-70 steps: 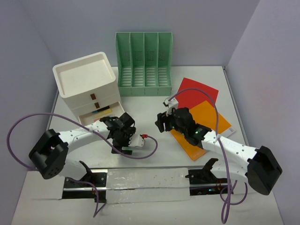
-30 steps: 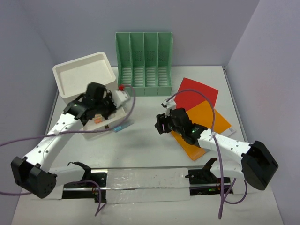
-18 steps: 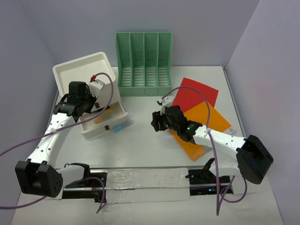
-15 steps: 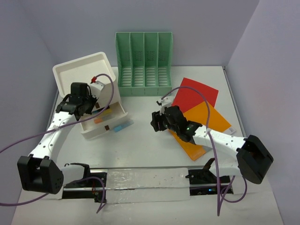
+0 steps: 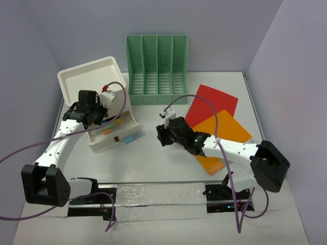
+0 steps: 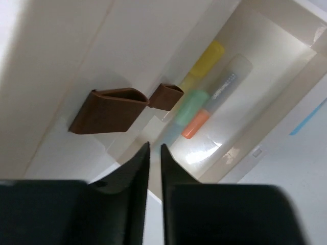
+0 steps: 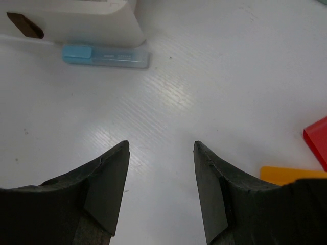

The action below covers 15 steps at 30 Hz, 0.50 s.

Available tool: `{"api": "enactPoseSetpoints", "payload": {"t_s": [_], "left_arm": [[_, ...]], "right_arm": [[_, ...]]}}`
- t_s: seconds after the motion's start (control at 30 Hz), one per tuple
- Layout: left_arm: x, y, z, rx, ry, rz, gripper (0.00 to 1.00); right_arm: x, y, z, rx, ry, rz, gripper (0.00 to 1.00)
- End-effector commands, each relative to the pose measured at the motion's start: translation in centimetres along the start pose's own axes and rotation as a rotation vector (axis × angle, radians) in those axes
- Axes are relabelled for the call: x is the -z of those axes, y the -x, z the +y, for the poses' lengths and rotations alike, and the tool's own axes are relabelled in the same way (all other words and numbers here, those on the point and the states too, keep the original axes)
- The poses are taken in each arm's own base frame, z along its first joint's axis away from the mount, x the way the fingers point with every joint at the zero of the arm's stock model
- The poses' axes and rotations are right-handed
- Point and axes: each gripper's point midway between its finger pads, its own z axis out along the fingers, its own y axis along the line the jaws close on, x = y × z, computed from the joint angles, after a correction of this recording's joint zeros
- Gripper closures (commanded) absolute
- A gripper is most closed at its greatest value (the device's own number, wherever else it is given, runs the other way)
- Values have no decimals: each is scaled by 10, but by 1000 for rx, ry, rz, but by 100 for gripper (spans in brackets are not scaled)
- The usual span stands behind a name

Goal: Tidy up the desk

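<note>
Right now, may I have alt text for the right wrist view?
The right gripper, open and empty, hangs over the white desk. A blue highlighter lies beside the drawer box; a red folder and an orange folder show at right.

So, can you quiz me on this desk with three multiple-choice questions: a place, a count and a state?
1. Where does the light blue plastic marker lie? A in a drawer; B on the white desk beside the white three-drawer box; C on a folder.
2. How many slots has the green plastic file holder? A two; B four; C six.
3. How is the right claw? A open, empty; B shut on a marker; C shut on a folder.
Answers: B, it rests on bare tabletop; B, three dividers make four slots; A, only desk shows between its fingers.
</note>
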Motion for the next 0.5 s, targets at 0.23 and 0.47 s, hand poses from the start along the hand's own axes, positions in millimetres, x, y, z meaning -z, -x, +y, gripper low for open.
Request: {"api": "enactPoseSetpoints", "payload": {"t_s": [0.23,0.47], "left_arm": [[36,24,6,-18,-7,-89,70],[91,66,48,73,161,-240,59]], "right_arm": [[-22,44,60,262,182,-47,36],[-76,18,87,526,224,139,30]]}}
